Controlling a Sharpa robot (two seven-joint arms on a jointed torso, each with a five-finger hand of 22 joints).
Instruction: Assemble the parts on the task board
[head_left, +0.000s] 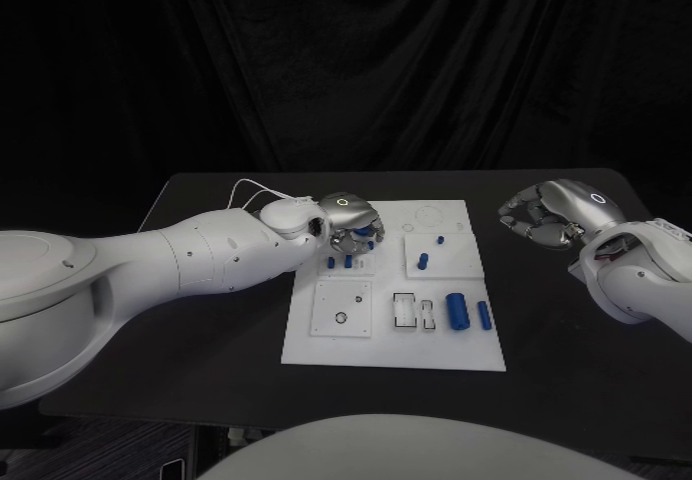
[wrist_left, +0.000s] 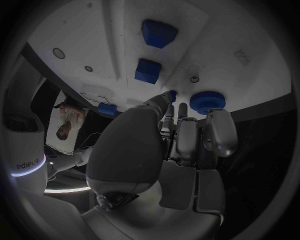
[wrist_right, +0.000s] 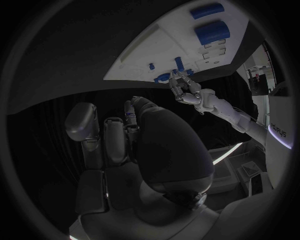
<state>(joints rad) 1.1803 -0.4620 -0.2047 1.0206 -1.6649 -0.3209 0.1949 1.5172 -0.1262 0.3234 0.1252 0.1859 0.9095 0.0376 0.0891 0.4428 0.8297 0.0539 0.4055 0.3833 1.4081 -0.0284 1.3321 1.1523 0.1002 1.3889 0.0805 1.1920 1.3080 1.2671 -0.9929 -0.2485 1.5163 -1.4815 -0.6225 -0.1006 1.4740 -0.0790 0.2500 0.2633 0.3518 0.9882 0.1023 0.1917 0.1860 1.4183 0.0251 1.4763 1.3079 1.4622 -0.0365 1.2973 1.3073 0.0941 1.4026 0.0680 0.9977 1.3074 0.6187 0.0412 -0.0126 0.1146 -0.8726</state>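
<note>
Nearest the camera is the near edge of the white task board (head_left: 392, 358), lying in the middle of the black bench (head_left: 216, 330). On its near half sit a large blue cylinder (head_left: 457, 311) and a slimmer blue bar (head_left: 486, 316) to its right, both lying loose beside two small rectangular recesses (head_left: 417, 311) whose contents I cannot make out; to their left is a square panel with a small ring-like hole (head_left: 340, 318). Farther back two blue pegs stand on the right-hand panel, and two short blue pegs (head_left: 339, 262) stand near the left robot hand (head_left: 351, 222). That hand hovers over the far-left part of the board, fingers curled downward around a small blue piece; from the wrist view the fingertips sit right against it, so I judge it pinched, though the contact is partly hidden. Two blue blocks (wrist_left: 150, 70) lie in front of it on the board. The right robot hand (head_left: 555, 212) hangs off the board over the far-right bench, fingers curled in on nothing. The step in hand looks like seating the small piece in its socket: it should be kept upright and centred over the hole, lowered gently, and released only once it sits flush, taking care not to knock the two standing pegs just beside the fingers.
</note>
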